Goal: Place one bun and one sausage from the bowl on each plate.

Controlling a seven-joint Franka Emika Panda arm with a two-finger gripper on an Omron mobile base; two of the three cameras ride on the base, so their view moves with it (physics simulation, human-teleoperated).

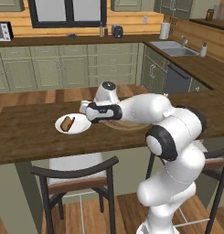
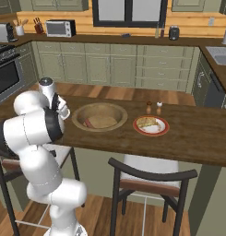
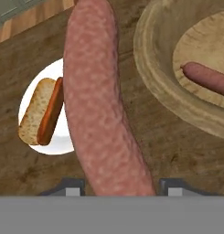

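My gripper [image 3: 122,187] is shut on a long pink sausage [image 3: 97,100], which it holds above the counter between the plain white plate [image 3: 67,141] and the wooden bowl [image 3: 154,59]. On that plate lies a bun [image 3: 38,114]. Another sausage [image 3: 207,77] lies in the bowl. In the left base view the gripper [image 1: 84,109] hovers just right of the white plate [image 1: 83,125], and the arm hides much of the bowl [image 1: 125,125]. The right base view shows the bowl [image 2: 99,116] and the red-rimmed plate [image 2: 151,125], which carries a bun [image 2: 147,121].
Salt and pepper shakers [image 2: 153,108] stand behind the red-rimmed plate. Dark chairs [image 1: 77,176] sit along the counter's near edge. The far kitchen counter holds a sink [image 1: 173,48] and a microwave [image 2: 60,28].
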